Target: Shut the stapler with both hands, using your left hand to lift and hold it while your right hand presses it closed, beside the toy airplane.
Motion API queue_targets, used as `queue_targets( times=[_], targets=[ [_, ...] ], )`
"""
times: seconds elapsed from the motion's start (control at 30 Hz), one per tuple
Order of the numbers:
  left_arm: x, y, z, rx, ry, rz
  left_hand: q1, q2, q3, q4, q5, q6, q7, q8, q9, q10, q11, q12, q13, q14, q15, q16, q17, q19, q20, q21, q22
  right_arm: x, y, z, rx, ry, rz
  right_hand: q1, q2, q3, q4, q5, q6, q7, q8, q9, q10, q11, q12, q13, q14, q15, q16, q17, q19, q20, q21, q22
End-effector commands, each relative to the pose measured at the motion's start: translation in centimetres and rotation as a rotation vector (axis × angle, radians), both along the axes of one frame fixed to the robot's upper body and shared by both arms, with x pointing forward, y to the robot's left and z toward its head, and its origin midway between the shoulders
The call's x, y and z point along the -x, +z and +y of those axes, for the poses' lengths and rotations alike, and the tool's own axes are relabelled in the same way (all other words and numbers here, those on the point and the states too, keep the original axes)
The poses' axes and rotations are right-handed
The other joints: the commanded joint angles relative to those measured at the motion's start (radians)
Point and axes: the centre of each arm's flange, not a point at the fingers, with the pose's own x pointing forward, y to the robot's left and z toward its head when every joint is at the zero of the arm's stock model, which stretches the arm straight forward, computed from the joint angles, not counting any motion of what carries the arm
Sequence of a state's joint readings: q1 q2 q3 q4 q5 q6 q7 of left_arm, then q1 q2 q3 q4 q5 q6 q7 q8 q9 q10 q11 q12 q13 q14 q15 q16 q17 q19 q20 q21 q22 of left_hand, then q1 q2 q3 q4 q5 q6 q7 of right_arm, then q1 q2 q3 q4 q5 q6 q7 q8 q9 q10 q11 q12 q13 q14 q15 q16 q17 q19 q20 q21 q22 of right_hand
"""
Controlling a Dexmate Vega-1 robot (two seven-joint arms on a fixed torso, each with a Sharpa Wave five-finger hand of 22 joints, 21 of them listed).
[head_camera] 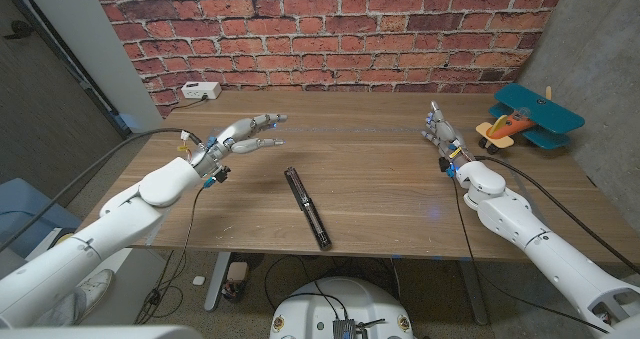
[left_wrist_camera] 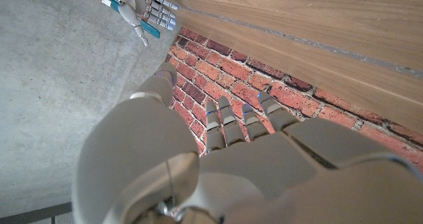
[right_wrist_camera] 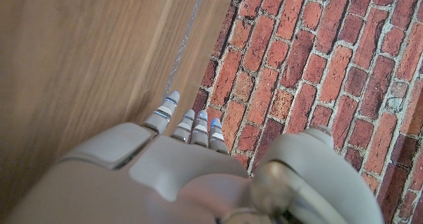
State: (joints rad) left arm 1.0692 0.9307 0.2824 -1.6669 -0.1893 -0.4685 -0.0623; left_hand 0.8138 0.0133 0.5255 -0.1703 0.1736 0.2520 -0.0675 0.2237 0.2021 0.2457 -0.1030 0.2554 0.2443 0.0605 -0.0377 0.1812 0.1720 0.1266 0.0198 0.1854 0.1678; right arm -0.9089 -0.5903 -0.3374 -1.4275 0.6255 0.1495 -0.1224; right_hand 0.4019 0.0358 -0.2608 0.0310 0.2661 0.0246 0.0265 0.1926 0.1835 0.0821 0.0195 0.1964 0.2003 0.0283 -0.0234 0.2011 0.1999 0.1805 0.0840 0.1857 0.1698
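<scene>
Between my two empty, spread hands, left point(head_camera: 243, 136) and right point(head_camera: 441, 134), the stapler point(head_camera: 306, 207) lies opened flat, toy airplane point(head_camera: 527, 119) at two o'clock, white box point(head_camera: 200, 91) at eleven.

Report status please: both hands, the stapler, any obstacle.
Left hand open, right hand open. Stapler lies opened out, untouched, mid-table. Toy airplane far right. Nothing in the way.

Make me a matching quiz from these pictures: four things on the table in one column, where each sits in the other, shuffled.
Things:
1. stapler
2. toy airplane
3. white box
4. left hand

Places:
A. far right corner
B. far left, by the brick wall
C. middle of the table, lying opened out
D. over the table, left of the stapler

Pairs: 1-C, 2-A, 3-B, 4-D
</scene>
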Motion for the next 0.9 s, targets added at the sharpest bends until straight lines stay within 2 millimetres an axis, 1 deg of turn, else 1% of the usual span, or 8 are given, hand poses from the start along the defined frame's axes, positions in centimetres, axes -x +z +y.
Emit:
queue_targets(
  times=[0.03,0.3,0.43,0.5,0.6,0.63,0.73,0.9],
  targets=[
    [1.4,0.7,-0.1,-0.102,0.160,-0.112,0.010,-0.007,-0.008,0.004,-0.001,0.010,-0.002,0.004,0.002,0.007,-0.002,0.005,0.003,0.003,-0.037,0.004,0.003,0.001,-0.007,0.001,0.002,0.0,-0.2,-0.1,0.011,-0.009,-0.007,0.016,0.000,0.001,-0.008,-0.001,0.001,-0.005,0.003,0.004,0.000,-0.007,0.004,0.003,-0.002,-0.016,0.006,0.002,-0.005,0.002,0.004,0.002],
    [1.6,1.2,-1.7,-0.215,0.224,-0.169,0.007,-0.009,-0.014,0.007,-0.001,0.014,-0.004,0.005,0.003,0.010,-0.004,0.006,0.004,0.004,-0.040,0.005,0.003,0.000,-0.007,0.001,0.002,0.0,0.1,0.4,0.028,-0.008,-0.019,0.023,0.001,0.004,-0.012,-0.001,-0.002,-0.007,0.002,0.004,0.000,-0.008,0.005,0.002,-0.003,-0.019,0.005,0.001,-0.006,0.001,0.004,0.002],
    [1.6,1.4,-2.2,-0.262,0.234,-0.163,0.007,-0.011,-0.023,0.009,0.000,0.003,-0.007,0.000,0.004,-0.004,0.000,0.001,0.005,-0.006,-0.038,0.001,0.003,-0.003,-0.006,0.000,0.002,0.1,0.1,0.6,0.030,-0.008,-0.024,0.027,0.001,0.004,-0.014,0.000,-0.004,-0.008,0.002,0.004,-0.001,-0.009,0.004,0.002,-0.003,-0.019,0.005,0.001,-0.006,-0.001,0.004,0.002],
    [1.6,1.4,-2.3,-0.272,0.233,-0.161,0.008,-0.011,-0.026,0.009,0.001,0.000,-0.007,-0.002,0.004,-0.009,-0.004,-0.001,0.005,-0.007,-0.038,0.001,0.002,-0.005,-0.006,-0.001,0.002,0.1,0.1,0.6,0.036,-0.006,-0.029,0.029,0.001,0.005,-0.015,0.000,-0.004,-0.008,0.002,0.004,-0.001,-0.009,0.004,0.002,-0.003,-0.020,0.005,0.001,-0.006,-0.002,0.004,0.002],
    [1.5,1.4,-2.5,-0.292,0.241,-0.165,0.009,-0.011,-0.027,0.009,0.001,-0.001,-0.007,-0.002,0.004,-0.009,-0.001,-0.001,0.006,-0.010,-0.038,0.000,0.002,-0.006,-0.005,-0.001,0.002,0.3,0.1,0.6,0.038,-0.005,-0.033,0.031,0.001,0.005,-0.016,0.000,-0.004,-0.008,0.002,0.004,-0.001,-0.009,0.004,0.002,-0.004,-0.020,0.005,0.001,-0.006,-0.002,0.004,0.002],
    [1.6,1.4,-2.6,-0.300,0.245,-0.167,0.010,-0.011,-0.028,0.009,0.001,-0.001,-0.006,-0.003,0.004,-0.009,-0.006,-0.001,0.006,-0.010,-0.037,0.001,0.002,-0.006,-0.004,-0.001,0.002,0.3,0.1,0.7,0.039,-0.005,-0.034,0.031,0.001,0.005,-0.017,0.000,-0.004,-0.008,0.002,0.004,0.000,-0.009,0.005,0.002,-0.004,-0.021,0.005,0.000,-0.006,-0.002,0.004,0.002],
    [1.6,1.5,-2.9,-0.325,0.253,-0.166,0.011,-0.011,-0.030,0.009,0.002,-0.002,-0.006,-0.003,0.005,-0.010,0.000,-0.001,0.006,-0.011,-0.037,0.000,0.002,-0.008,-0.004,-0.001,0.002,0.3,0.1,0.7,0.035,-0.003,-0.038,0.034,0.001,0.006,-0.018,0.000,-0.004,-0.008,0.002,0.004,-0.001,-0.010,0.004,0.002,-0.004,-0.021,0.005,0.000,-0.006,-0.003,0.004,0.002],
    [1.8,2.0,-3.2,-0.353,0.278,-0.182,0.007,-0.014,-0.039,0.013,0.004,-0.012,-0.010,-0.008,0.005,-0.019,-0.001,-0.004,0.006,-0.023,-0.035,-0.003,0.002,-0.009,-0.003,-0.001,0.001,0.3,0.2,0.8,0.043,-0.004,-0.042,0.038,0.000,0.007,-0.020,0.000,-0.005,-0.009,0.002,0.004,-0.001,-0.013,0.004,0.002,-0.004,-0.021,0.005,0.000,-0.006,-0.002,0.004,0.002]
  ],
)
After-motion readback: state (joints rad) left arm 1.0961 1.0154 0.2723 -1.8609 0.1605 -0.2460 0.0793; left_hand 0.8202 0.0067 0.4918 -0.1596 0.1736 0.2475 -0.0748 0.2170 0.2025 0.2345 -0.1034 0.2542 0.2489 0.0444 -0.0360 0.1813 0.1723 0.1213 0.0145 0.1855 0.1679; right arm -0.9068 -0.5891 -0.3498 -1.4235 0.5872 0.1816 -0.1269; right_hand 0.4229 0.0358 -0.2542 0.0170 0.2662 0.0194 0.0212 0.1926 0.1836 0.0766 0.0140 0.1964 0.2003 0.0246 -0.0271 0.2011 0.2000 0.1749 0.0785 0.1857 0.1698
